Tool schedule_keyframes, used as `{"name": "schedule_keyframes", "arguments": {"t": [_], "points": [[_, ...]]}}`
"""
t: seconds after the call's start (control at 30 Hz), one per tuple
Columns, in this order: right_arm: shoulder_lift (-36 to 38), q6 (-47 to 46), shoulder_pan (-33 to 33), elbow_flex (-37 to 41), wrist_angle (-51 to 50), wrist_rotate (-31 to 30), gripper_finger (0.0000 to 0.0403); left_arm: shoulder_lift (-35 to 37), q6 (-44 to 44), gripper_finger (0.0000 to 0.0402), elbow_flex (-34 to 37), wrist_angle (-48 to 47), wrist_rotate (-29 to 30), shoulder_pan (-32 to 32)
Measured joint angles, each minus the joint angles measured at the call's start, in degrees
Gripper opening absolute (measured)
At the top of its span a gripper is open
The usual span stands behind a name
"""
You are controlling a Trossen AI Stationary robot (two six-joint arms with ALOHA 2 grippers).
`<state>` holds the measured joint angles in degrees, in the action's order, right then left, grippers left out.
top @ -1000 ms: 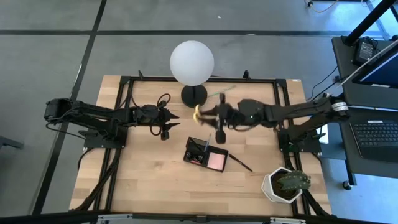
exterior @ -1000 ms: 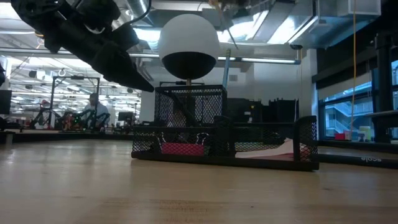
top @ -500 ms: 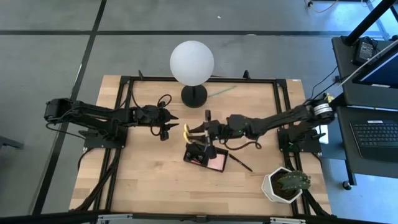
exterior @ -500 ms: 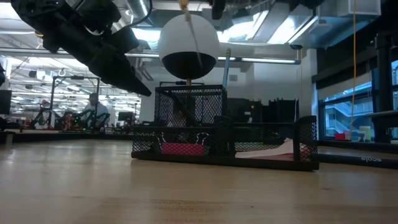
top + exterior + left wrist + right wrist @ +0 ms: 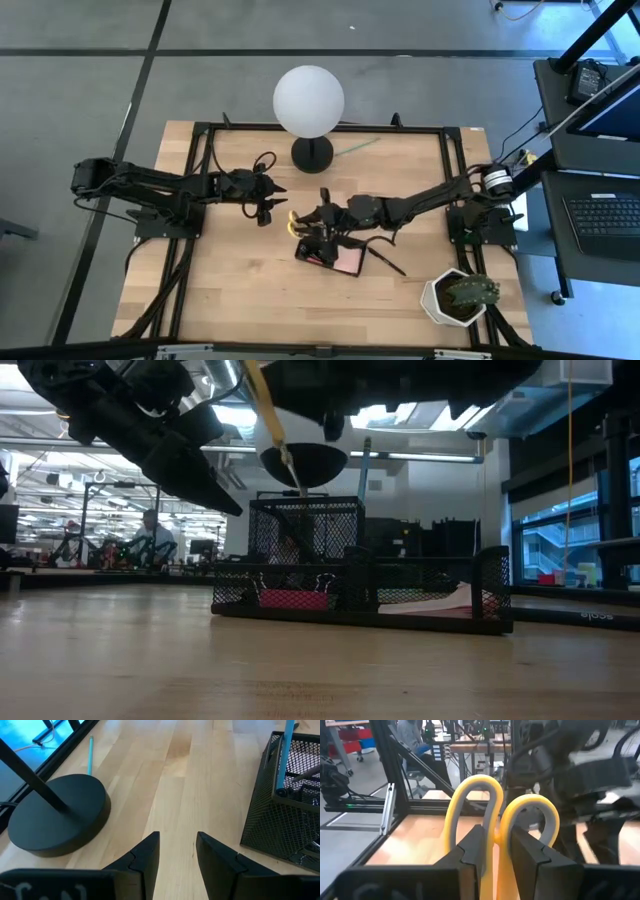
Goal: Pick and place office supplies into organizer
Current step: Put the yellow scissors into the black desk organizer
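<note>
Yellow-handled scissors (image 5: pixel 497 815) sit clamped in the right gripper (image 5: pixel 312 222) above the black mesh organizer (image 5: pixel 330 250). Left gripper (image 5: pixel 177 855) hovers nearby, fingers parted, empty

I see the organizer (image 5: pixel 331 250) near the middle of the worktop (image 5: pixel 230 280), with the lamp (image 5: pixel 309 105) behind it at the far edge. The stick (image 5: pixel 356 148) lies just right of the lamp's base. A pen (image 5: pixel 386 261) lies just right of the organizer; the plant (image 5: pixel 460 296) stands at the near right corner. The right end effector (image 5: pixel 318 222) holds the scissors (image 5: pixel 296 224) over the organizer's left end. The left end effector (image 5: pixel 275 199) hangs left of the scissors.
</note>
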<state>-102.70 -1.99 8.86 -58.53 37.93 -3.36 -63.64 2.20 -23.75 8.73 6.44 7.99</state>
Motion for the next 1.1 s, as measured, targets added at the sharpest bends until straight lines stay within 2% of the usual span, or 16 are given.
{"name": "schedule_keyframes", "arguments": {"t": [0.2,0.47,1.1], "points": [[-2.1,-1.0,-0.04,-0.04,-0.64,-0.09,0.0071,0.0,-0.11,0.0123,0.0,0.0,0.0,0.0],[-4.28,-2.44,-0.06,-0.03,-4.3,-4.55,0.0079,0.0,-1.14,0.0123,0.0,0.0,-0.01,-0.01],[-4.54,-1.7,-0.07,-0.04,-7.23,-4.63,0.0082,0.0,-1.45,0.0123,0.0,0.0,0.0,-0.02]]}}
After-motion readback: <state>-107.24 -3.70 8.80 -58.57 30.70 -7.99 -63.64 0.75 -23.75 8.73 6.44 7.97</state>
